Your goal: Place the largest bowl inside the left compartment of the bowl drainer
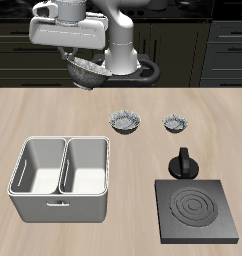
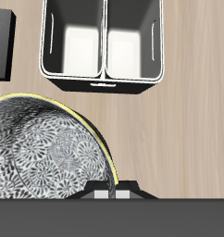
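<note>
From the exterior view, the gripper (image 1: 90, 60) hangs high at the upper left of the frame, clamped on the smooth rim of the largest bowl (image 1: 85, 71), a grey speckled metal dish held tilted in the air well above the wooden table (image 1: 121, 110), while the bowl drainer (image 1: 61, 180), a smooth light grey tub with rounded corners and a middle wall, sits at lower left, the medium fluted bowl (image 1: 125, 122) and smallest fluted bowl (image 1: 175, 123) rest mid-table, and a dark square stove plate (image 1: 196, 211) with concentric rings lies at lower right. In the wrist view, the largest bowl's (image 2: 40, 157) flower-patterned inside and yellowish rim loom close, both fingers (image 2: 109, 193) pinching its edge, with the bowl drainer (image 2: 105, 81) beyond, both deep wells bare.
</note>
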